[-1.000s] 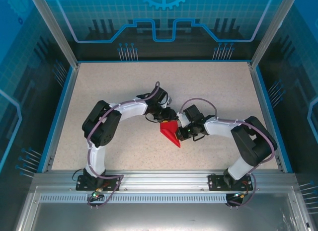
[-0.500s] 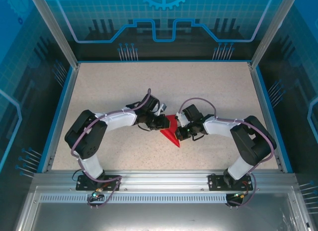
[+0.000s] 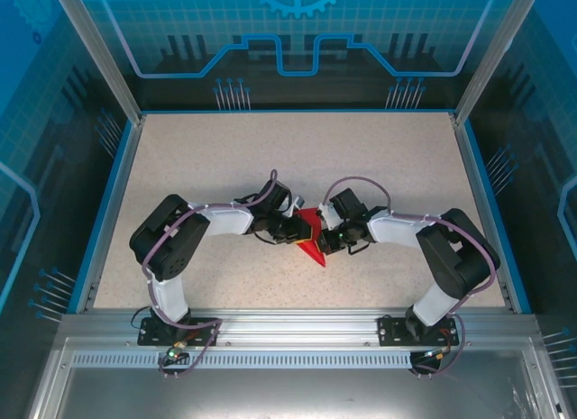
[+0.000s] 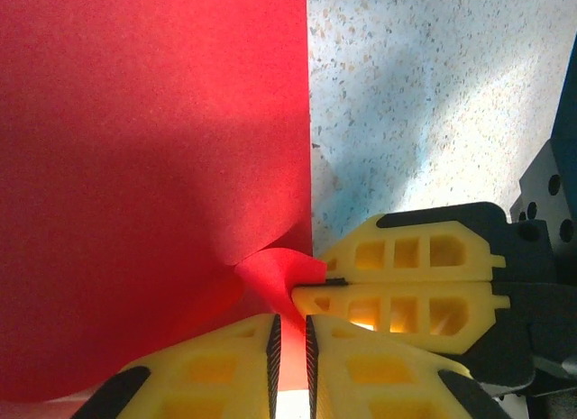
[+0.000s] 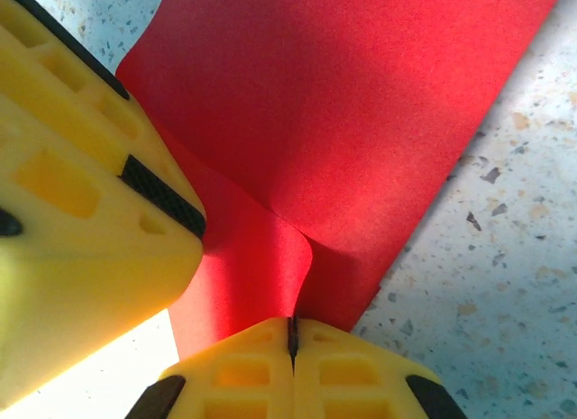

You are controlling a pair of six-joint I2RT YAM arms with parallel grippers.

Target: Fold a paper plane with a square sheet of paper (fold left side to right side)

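Note:
The red paper (image 3: 313,241) lies mid-table as a pointed shape, tip toward the near edge. My right gripper (image 3: 326,232) is at its right side, and in the right wrist view it (image 5: 291,327) is shut on a raised curl of the red paper (image 5: 361,104). My left gripper (image 3: 296,228) meets the sheet from the left. In the left wrist view its jaws (image 4: 290,333) stand a narrow gap apart with a flap of the red paper (image 4: 153,167) between them, light showing through. The right gripper's fingers (image 4: 406,279) pinch the same flap just beside them. No yellow face of the paper shows.
Speckled beige table (image 3: 207,158) with a blue rim (image 3: 115,203) and glass walls around it. Both forearms converge at the centre, their fingertips almost touching. A left finger (image 5: 81,194) crowds the right wrist view.
The left arm has swung in and down, bringing its gripper from behind the paper onto the paper's left part. The right gripper has stayed on the paper.

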